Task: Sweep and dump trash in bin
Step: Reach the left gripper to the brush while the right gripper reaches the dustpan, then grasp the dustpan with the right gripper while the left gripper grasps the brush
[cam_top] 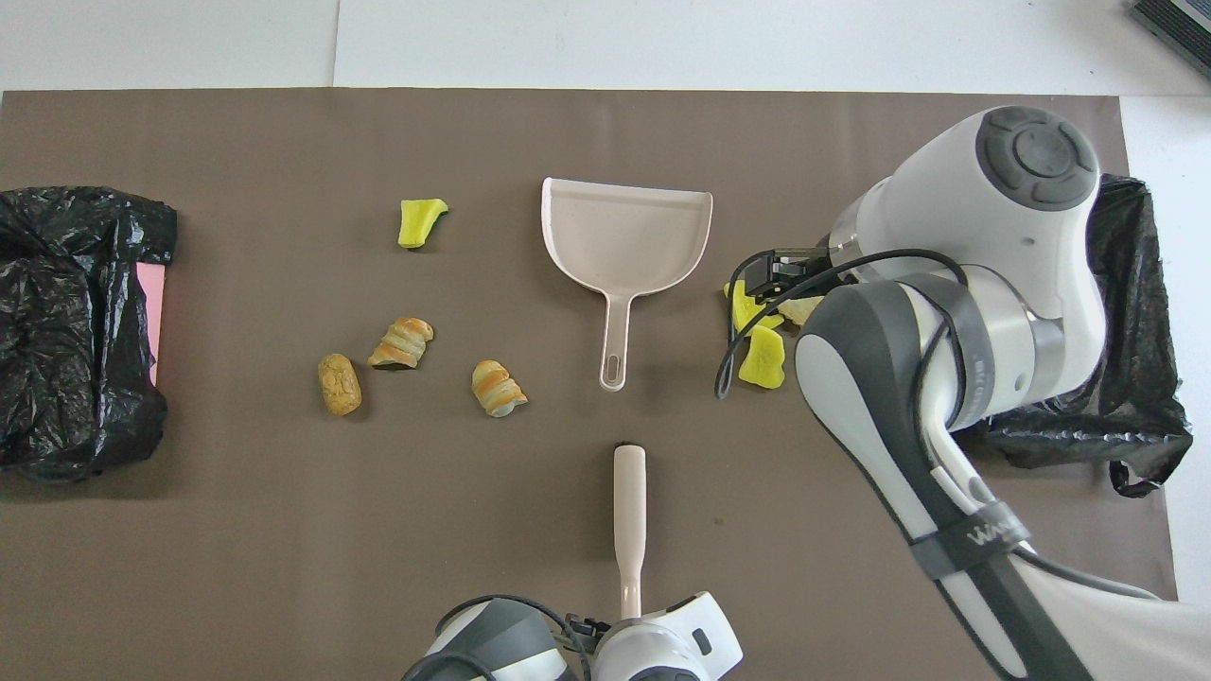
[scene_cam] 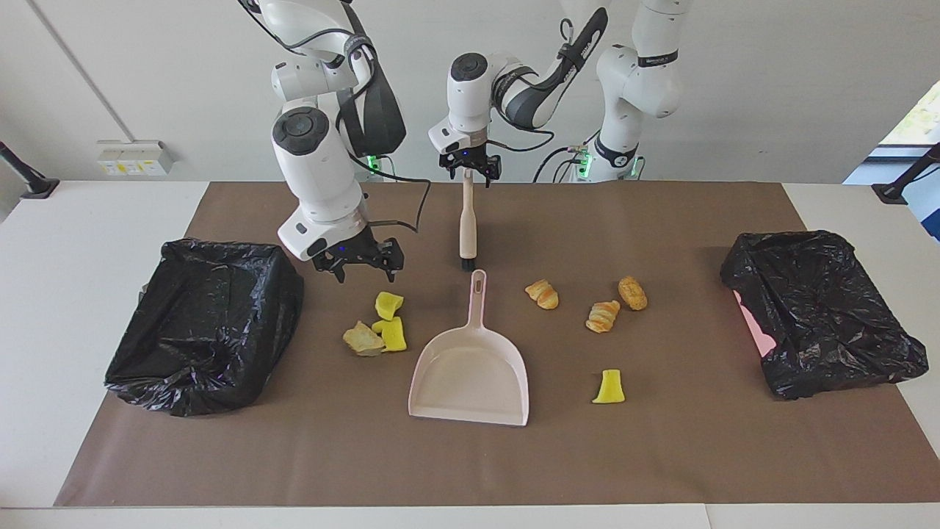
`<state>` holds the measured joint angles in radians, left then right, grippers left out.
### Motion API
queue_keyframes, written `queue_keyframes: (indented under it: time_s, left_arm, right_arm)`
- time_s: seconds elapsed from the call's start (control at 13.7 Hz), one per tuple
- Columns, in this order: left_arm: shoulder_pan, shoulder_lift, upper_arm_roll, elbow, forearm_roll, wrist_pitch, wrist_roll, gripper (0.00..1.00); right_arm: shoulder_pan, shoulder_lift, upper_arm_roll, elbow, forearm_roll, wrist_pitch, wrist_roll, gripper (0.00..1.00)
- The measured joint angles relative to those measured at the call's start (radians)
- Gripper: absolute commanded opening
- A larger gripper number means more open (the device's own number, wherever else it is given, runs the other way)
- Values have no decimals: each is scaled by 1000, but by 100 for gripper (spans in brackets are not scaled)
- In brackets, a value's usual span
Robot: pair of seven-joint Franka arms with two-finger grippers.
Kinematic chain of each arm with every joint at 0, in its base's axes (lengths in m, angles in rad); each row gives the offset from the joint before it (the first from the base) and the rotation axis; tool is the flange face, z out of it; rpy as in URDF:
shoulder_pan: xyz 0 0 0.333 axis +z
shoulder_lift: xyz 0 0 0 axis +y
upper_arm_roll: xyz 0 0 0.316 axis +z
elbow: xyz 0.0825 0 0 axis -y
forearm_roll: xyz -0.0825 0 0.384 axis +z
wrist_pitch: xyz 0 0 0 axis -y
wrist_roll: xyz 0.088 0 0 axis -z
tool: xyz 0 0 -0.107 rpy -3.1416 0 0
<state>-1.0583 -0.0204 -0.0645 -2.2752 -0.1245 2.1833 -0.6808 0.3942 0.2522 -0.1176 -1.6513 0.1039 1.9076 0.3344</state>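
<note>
Beige-handled brush (scene_cam: 468, 220) laid on brown-covered surface (scene_cam: 661, 455), handle toward robots for easy pickup. Left hand (scene_cam: 470, 167) positioned at handle tip, wide open, nothing gripped. Right hand (scene_cam: 358, 262) held over yellow sponge bits (scene_cam: 390, 320) beside pale pink dustpan (scene_cam: 470, 367), open, empty. Pastries (scene_cam: 587, 301) scattered toward left arm's end; black-lined bins (scene_cam: 202, 323) placed at both ends.
</note>
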Motion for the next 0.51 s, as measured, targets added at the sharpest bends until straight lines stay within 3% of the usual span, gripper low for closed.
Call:
queue_keyframes:
  time_s: [0.22, 0.51]
  left_arm:
    - [0, 19, 6, -4, 0, 7, -6, 86]
    - [1, 32, 15, -4, 0, 35, -35, 55]
  right_arm:
    - [71, 121, 10, 108, 30, 30, 107, 100]
    - [97, 210, 32, 159, 80, 70, 137, 100]
